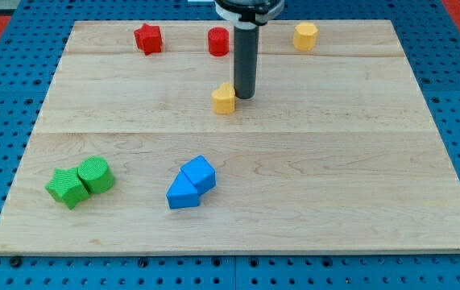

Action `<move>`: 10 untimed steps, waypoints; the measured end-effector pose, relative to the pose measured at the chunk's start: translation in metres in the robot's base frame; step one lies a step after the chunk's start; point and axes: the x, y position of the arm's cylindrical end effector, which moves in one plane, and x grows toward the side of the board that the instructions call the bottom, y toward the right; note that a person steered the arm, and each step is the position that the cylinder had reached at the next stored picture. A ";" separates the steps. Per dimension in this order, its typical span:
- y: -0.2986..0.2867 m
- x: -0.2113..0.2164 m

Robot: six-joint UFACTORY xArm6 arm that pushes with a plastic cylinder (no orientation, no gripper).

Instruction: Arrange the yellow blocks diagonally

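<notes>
A yellow heart block (223, 100) lies near the middle of the wooden board (358, 161), a little toward the view's top. My tip (244, 97) touches its right side, with the dark rod rising above it. A yellow hexagonal block (305, 35) sits near the top edge, up and to the right of the heart.
A red star block (147, 38) and a red cylinder (218, 41) sit near the top edge. A green star block (67, 188) and a green cylinder (95, 174) touch at the lower left. Two blue blocks (190, 183) lie together at the lower middle.
</notes>
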 end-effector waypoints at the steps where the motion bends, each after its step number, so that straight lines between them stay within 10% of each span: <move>1: 0.040 0.054; 10: -0.043 -0.022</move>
